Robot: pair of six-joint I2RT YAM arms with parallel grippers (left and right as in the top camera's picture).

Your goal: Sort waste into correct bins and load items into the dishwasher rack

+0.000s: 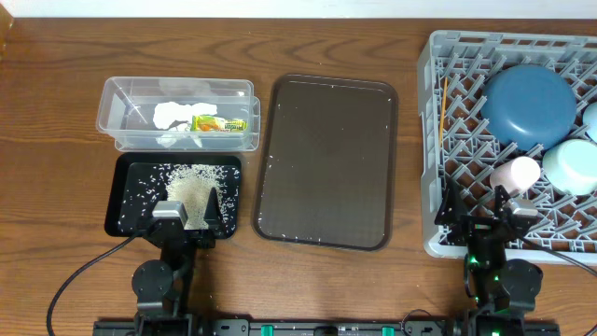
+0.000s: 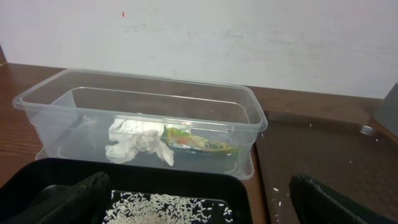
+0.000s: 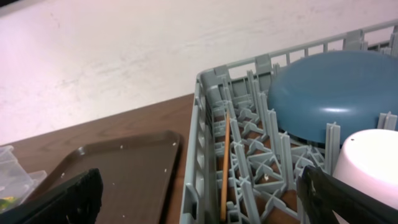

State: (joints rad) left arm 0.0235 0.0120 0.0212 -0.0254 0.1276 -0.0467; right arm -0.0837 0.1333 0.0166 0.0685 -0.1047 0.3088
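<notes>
Overhead: the left gripper (image 1: 191, 210) hangs wide open over the near edge of the black tray (image 1: 126, 201), right above the rice heap (image 1: 193, 182). The tissue (image 1: 173, 114) and wrapper (image 1: 219, 122) lie in the clear tub (image 1: 112, 107) behind. The right gripper (image 1: 478, 210), equally spread, sits at the near edge of the rack (image 1: 431, 149) beside the pink cup (image 1: 516, 173) — a careless swing could topple it.

Left wrist: grains lie loose between the fingers (image 2: 68, 199) (a few dot the brown serving tray (image 2: 323, 155) too). Dipping would push more over the rim.

Right wrist: the stick (image 3: 225, 168) leans by the rack's left wall near the blue dish (image 3: 336, 93). It looks unsecured, though I cannot be sure — it could slip through the lattice.
</notes>
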